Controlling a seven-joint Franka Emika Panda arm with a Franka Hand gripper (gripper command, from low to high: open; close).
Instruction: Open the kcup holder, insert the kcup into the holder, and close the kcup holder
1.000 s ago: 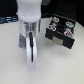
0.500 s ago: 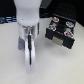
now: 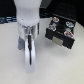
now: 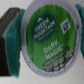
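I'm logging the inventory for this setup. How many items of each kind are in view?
pincer: 1
kcup holder: 1
kcup with a green top, between the pincer's pads: 1
pods in the holder's tray: too blurred to count
Total countable: 3

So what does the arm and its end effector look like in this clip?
In the exterior view, the arm is smooth, rounded and white, narrowing to a grey-and-white end effector with dark trim. The wrist view shows teal finger pads and a black finger body. No cables or markings are discernible.
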